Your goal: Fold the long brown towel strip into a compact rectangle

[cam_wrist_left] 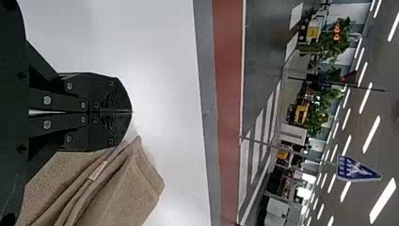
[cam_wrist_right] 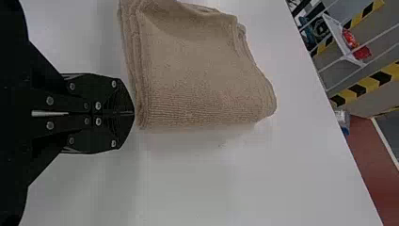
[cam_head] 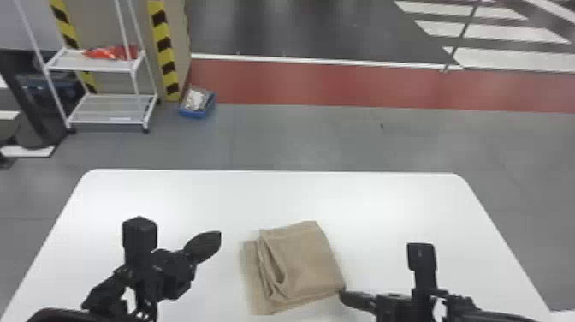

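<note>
Since the brown fabric towel (cam_head: 303, 261) lies folded on the white table (cam_head: 363, 201), squaring seems in hand. The black left gripper (cam_wrist_left: 132, 112) and black right gripper (cam_wrist_right: 134, 113) have empty, closed fingers; next, tuck in the protruding layer (cam_head: 252, 278).

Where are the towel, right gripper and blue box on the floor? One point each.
Towel (cam_head: 304, 261): head view, middle of its top layer.
Right gripper (cam_wrist_right: 133, 113): right wrist view, where its shut jaws meet.
Blue box (cam_head: 193, 114): head view, its near wall.
</note>
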Controlling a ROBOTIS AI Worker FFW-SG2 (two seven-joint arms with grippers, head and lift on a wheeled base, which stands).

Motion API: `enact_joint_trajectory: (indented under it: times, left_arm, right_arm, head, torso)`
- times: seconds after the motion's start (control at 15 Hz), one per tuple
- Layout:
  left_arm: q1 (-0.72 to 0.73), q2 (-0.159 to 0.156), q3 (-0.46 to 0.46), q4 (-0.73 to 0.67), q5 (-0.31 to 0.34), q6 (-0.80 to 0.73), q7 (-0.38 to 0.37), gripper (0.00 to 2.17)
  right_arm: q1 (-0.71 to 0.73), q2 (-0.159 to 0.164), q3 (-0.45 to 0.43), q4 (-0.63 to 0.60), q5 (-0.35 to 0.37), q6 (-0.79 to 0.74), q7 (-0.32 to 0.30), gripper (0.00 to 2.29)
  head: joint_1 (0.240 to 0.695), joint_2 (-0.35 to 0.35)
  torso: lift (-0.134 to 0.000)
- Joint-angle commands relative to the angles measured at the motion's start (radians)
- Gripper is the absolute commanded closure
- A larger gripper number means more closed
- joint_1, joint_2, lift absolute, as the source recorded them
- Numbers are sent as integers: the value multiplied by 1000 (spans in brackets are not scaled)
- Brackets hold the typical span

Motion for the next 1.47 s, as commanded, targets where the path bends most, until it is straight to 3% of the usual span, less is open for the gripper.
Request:
enact_joint_trajectory:
  times: [0.0, 0.4, 0.53, 0.67, 0.73, 0.87, 1.0, 1.2, 1.4]
  left_arm:
    - [-2, 0, 12, 0, 3, 0, -8, 1382]
    - [-11, 11, 19, 14, 17, -3, -16, 1382]
    - [-18, 14, 19, 26, 18, 0, -16, 1382]
    - [-30, 14, 19, 48, 18, 0, -14, 1382]
    - [-39, 16, 19, 61, 15, 6, -11, 1382]
    - [-50, 20, 19, 84, 11, 6, -5, 1382]
    - [-64, 22, 19, 109, 6, 9, -5, 1382]
    - [-74, 22, 15, 138, -12, 52, -8, 1382]
    - [-94, 22, 12, 181, -20, 67, -8, 1382]
  right_arm:
    - [-66, 0, 16, 69, 2, -21, -18, 1838]
    - [-286, 0, 71, 279, 46, -64, -89, 1835]
    - [-375, 0, 64, 366, 34, -83, -81, 1838]
    - [-390, -1, 56, 371, 35, -52, -41, 1835]
    - [-399, -6, 53, 333, 29, 95, 20, 1831]
    - [-369, -11, 1, 143, 28, 362, 108, 1831]
    - [-367, -21, -58, -19, 28, 573, 155, 1835]
    - [-375, -5, -125, -158, 23, 573, 218, 1831]
    - [-378, -5, -157, -150, -9, 573, 224, 1831]
  head:
    - [695, -94]
    - [695, -63]
    - [695, -56]
    - [695, -47]
    - [695, -37]
    - [695, -22]
    - [695, -14]
    - [695, -36]
    - [695, -46]
  torso:
    - [0]
    - [0]
    - [0]
    - [0]
    - [0]
    - [0]
    - [0]
    - [0]
    - [0]
